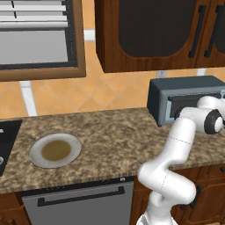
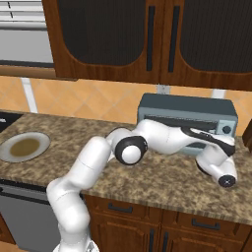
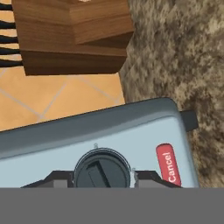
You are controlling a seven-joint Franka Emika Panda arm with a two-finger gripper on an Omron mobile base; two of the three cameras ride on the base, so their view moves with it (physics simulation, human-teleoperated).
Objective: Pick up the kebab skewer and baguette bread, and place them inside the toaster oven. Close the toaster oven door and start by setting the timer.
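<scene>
The toaster oven (image 1: pixel 184 99) (image 2: pixel 187 110) stands at the back of the counter, a boxy blue-grey case. Its door (image 1: pixel 186 104) looks closed against the front. In the hand view, my gripper (image 3: pixel 103 180) has its two dark fingertips (image 3: pixel 57 179) on either side of the round black timer knob (image 3: pixel 103 169) and is shut on it. A red Cancel button (image 3: pixel 168 162) sits just right of the knob. My arm reaches across the oven front to its right end, where the knob (image 2: pixel 226 130) is. The kebab skewer and baguette bread are out of view.
A round plate (image 1: pixel 55 150) (image 2: pixel 24 146) with a brown centre lies on the granite counter far left. A wooden block (image 3: pixel 74 35) stands just beyond the oven's right side. Dark wall cabinets (image 2: pixel 147 39) hang above, and a stove edge (image 1: pixel 5 145) is at the left.
</scene>
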